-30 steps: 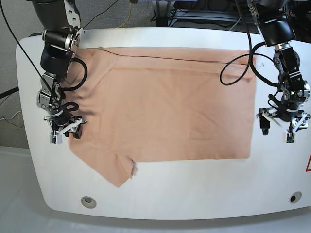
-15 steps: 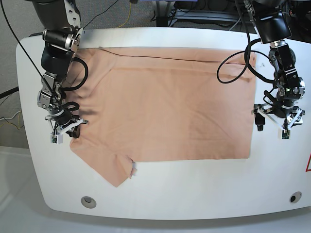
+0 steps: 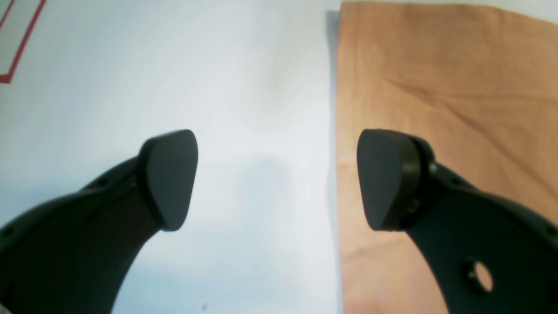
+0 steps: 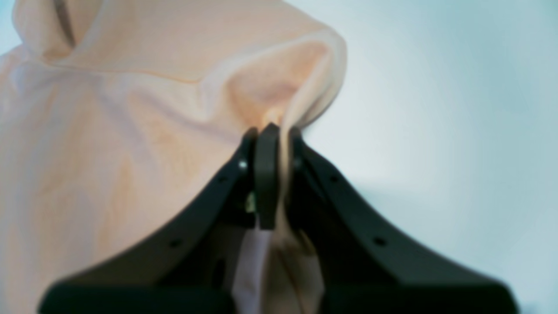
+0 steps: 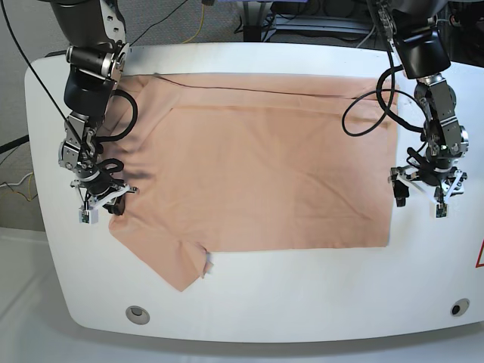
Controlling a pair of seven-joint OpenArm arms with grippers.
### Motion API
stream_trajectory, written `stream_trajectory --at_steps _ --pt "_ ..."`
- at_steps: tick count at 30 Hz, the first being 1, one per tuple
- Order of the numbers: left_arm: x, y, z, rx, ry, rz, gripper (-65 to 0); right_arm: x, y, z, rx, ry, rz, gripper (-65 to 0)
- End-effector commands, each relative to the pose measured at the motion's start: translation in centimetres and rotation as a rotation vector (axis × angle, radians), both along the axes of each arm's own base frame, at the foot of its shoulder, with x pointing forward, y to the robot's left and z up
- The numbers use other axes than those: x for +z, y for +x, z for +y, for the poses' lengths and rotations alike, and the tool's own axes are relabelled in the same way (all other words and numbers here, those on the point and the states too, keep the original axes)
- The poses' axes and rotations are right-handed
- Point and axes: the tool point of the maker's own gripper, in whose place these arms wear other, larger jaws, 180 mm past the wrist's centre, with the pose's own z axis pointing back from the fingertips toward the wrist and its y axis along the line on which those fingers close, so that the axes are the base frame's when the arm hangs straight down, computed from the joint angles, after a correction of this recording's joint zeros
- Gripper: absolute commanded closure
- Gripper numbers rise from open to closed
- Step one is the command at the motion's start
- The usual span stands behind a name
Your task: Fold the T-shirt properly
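T-shirt (image 5: 257,166) lies spread flat across the middle of the white surface (image 5: 302,287), one sleeve pointing to lower left. Right gripper (image 5: 102,203), frame left, fingers pinched on the shirt's left edge. Left gripper (image 5: 420,195), frame right, fingers spread wide just off the shirt's right edge.

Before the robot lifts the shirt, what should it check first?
1. Right gripper shut on the T-shirt: ok.
2. Left gripper gripping cloth: not ok, open, with one finger over the cloth and one over the bare table.
3. Left gripper lined up at the shirt's edge: ok.
4. Shirt lying flat: not ok, bunched near the right gripper.
5. How many layers are pinched: cannot tell.
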Motion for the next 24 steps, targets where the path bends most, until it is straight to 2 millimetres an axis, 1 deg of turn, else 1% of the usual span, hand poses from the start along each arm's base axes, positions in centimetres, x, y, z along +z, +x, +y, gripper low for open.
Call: stream_trajectory --at_steps 1,6,9,12,15,18,24 --pt "2.8 1.9 0.5 0.001 0.011 -0.087 -54.5 -0.8 -0.6 0.1 0.03 -0.018 0.066 -0.8" --pt "4.3 3.2 0.2 -0.02 0.01 -0.124 -54.6 -0.8 -0.6 0.1 0.03 -0.018 0.066 -0.8" --pt "5.3 4.2 -0.9 -0.078 0.003 -0.143 -54.6 -0.8 -0.6 0.1 0.03 -0.018 0.066 -0.8" --pt "5.7 4.9 -2.3 -0.111 -0.021 -0.161 -54.6 -0.8 -0.6 0.1 0.03 -0.018 0.066 -0.8" --pt "5.6 5.5 -2.9 -0.113 -0.045 -0.161 -54.6 -0.8 -0.6 0.1 0.03 -0.018 0.066 -0.8" --pt "4.9 6.0 -3.1 -0.109 -0.074 -0.148 -54.6 -0.8 -0.6 0.1 0.03 -0.018 0.066 -0.8" --pt "3.7 6.9 -3.6 -0.088 -0.199 -0.141 -54.6 -0.8 -0.6 0.1 0.03 -0.018 0.066 -0.8"
